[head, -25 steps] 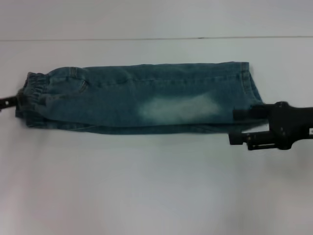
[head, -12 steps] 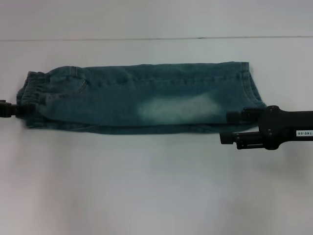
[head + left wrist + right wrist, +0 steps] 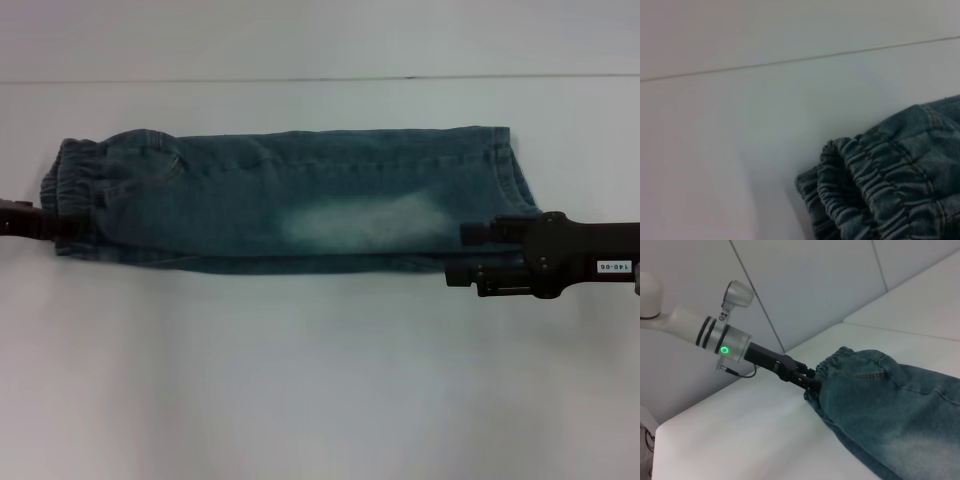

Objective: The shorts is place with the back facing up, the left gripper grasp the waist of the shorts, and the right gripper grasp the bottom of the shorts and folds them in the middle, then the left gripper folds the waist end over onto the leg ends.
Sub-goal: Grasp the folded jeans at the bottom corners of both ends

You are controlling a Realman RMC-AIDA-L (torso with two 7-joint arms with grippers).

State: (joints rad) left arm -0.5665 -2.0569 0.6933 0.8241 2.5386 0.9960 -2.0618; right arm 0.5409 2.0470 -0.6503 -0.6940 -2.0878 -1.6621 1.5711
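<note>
Faded blue denim shorts (image 3: 290, 200) folded lengthwise, stretched left to right across the white table (image 3: 320, 380), pale worn patch right of centre; elastic gathered waistband (image 3: 860, 195) bunched at the left end, hems at the right; black left gripper (image 3: 55, 225) at the waistband's near corner, fingers buried in the folds, pinching or not impossible to tell; black right gripper (image 3: 470, 255) at the near right hem corner, two fingers apart, one over denim, one just off the near edge.
</note>
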